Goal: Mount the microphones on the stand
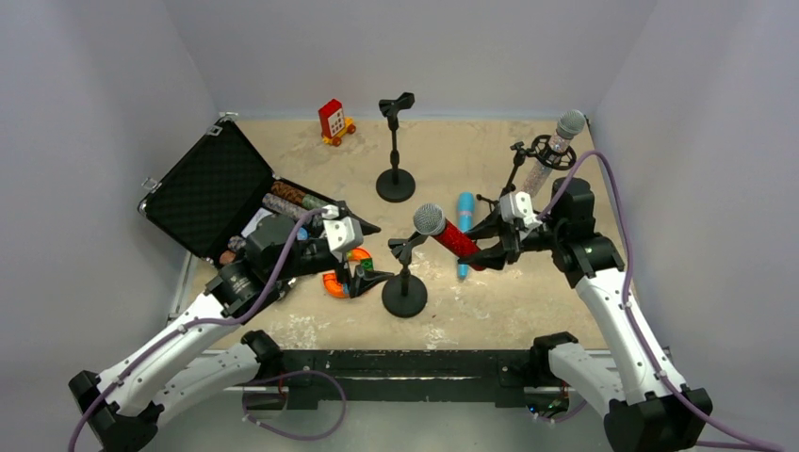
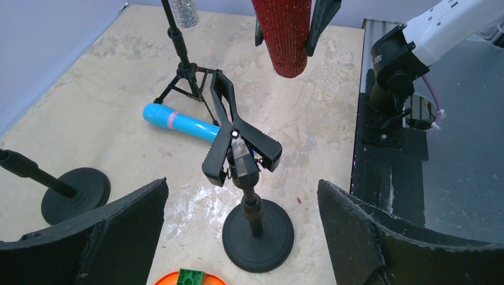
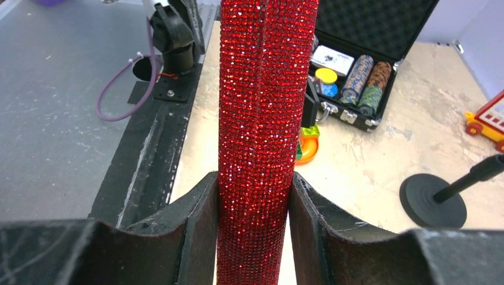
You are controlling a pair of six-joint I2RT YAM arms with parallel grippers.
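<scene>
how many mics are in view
3: the red glitter mic held in the right gripper, the light-blue mic lying on the table beside it, the silver glitter mic in the tripod stand at back right. None seems hidden.

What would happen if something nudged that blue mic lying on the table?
It would probably roll: the blue mic is a smooth round tube lying flat on the table. It looks like rigid plastic, so likely stiff, not floppy. Its plain surface may be more slippery than the glittery red mic.
</scene>
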